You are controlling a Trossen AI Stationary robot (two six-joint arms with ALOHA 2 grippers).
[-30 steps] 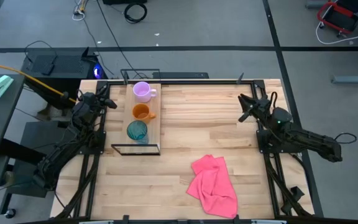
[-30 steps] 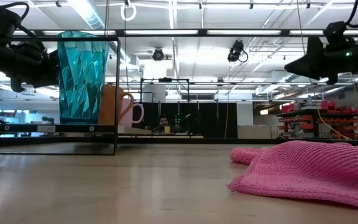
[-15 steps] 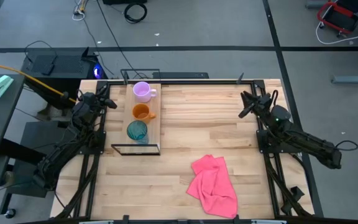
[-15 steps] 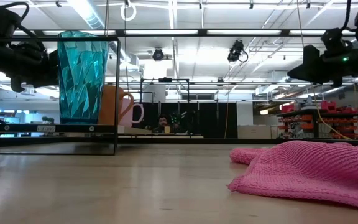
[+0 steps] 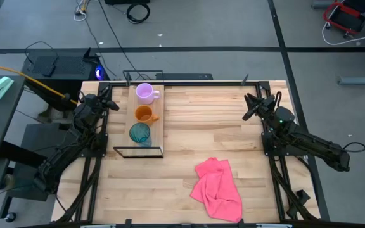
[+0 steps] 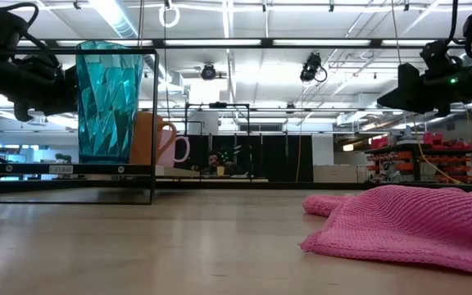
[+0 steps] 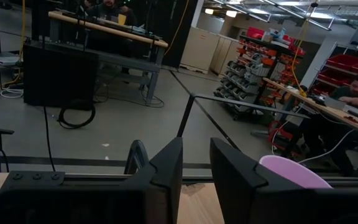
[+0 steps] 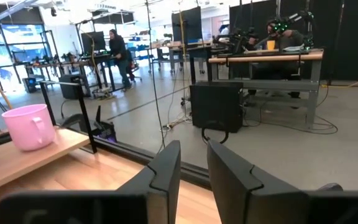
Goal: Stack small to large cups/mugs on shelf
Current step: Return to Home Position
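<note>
While the left gripper [image 5: 111, 97] stays parked just beside the shelf [image 5: 158, 126], the right gripper [image 5: 247, 107] has eased back a touch toward its own edge of the surface [image 5: 208, 130]. Both grippers are released, fingers slightly parted and empty. The purple mug [image 5: 145, 92], orange mug [image 5: 144, 114] and teal tumbler [image 5: 139, 133] line the shelf, so stacking looks done and only homing remains.

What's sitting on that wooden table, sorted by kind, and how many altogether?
Handled mugs: 2 (pale purple mug, orange mug)
Translucent teal tumbler: 1
Pink knitted cloth: 1
Light wood shelf plank with black wire frame: 1
Total: 5
</note>
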